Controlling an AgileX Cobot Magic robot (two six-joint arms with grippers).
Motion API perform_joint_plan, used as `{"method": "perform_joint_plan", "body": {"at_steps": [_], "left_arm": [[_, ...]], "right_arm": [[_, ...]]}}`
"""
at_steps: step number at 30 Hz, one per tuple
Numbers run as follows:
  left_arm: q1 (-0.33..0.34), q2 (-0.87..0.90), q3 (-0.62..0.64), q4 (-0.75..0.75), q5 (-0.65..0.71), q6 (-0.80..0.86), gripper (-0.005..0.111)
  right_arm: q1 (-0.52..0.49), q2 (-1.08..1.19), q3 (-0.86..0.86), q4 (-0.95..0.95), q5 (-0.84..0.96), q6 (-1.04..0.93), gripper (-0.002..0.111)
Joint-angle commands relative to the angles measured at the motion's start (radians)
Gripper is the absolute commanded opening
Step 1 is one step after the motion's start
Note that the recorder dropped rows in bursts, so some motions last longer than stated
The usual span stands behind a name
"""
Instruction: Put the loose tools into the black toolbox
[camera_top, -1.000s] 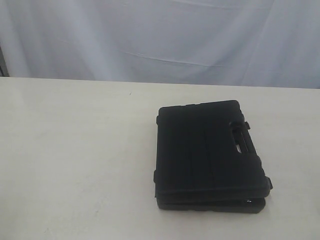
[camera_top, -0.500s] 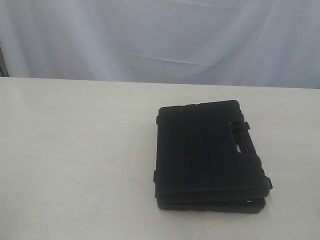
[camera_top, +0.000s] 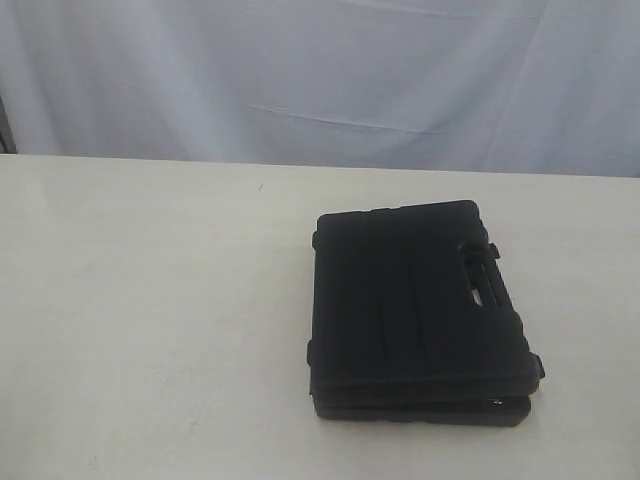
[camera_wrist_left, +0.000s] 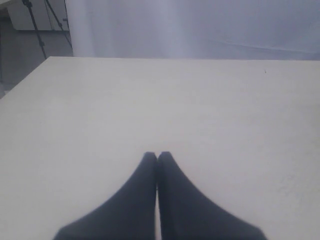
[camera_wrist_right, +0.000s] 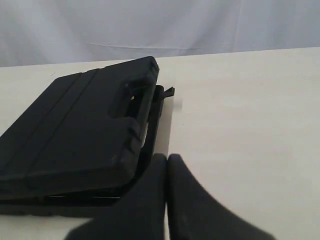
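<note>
1. My left hand (camera_wrist_left: 157, 156) is nearest in its wrist view. Its two dark fingers are pressed together at the tips with nothing between them. It hangs over a bare stretch of the pale counter (camera_wrist_left: 150, 100).
2. My right hand (camera_wrist_right: 167, 158) is closed the same way, tip against tip, and holds nothing. It sits well above the counter, just beside the handle side of the black toolbox (camera_wrist_right: 80, 130). I cannot tell whether it touches the case.
3. The black toolbox (camera_top: 410, 300) lies flat on the right half of the counter (camera_top: 150, 300), well clear of the far edge and with open surface all around it.
4. The case's two halves are folded together but not fully seated. A thin gap runs between the upper and lower shell along its near side, and the upper half sits slightly tilted.
5. Raised ribs run across the top shell. The slot-shaped handle hole (camera_top: 480, 272) is on the side facing the counter's right edge.
6. A small latch tab (camera_top: 493, 250) sticks out of the case just beyond the handle hole.
7. Past the toolbox the counter runs bare to its far edge.
8. A white curtain (camera_top: 320, 70) hangs behind the far edge. Beyond the far left corner, tripod legs (camera_wrist_left: 35, 25) stand on the floor.
</note>
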Motion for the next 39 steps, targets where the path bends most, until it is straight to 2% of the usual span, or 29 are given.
{"method": "perform_joint_plan", "body": {"at_steps": [1,39], "left_arm": [[-0.004,-0.001,0.001,0.000,-0.009,-0.002,0.000],[-0.004,-0.001,0.001,0.000,-0.009,-0.002,0.000]], "right_arm": [[0.008,-0.006,0.003,-0.002,0.007,-0.010,-0.001],[0.023,-0.006,0.003,-0.002,0.002,-0.010,-0.001]]}}
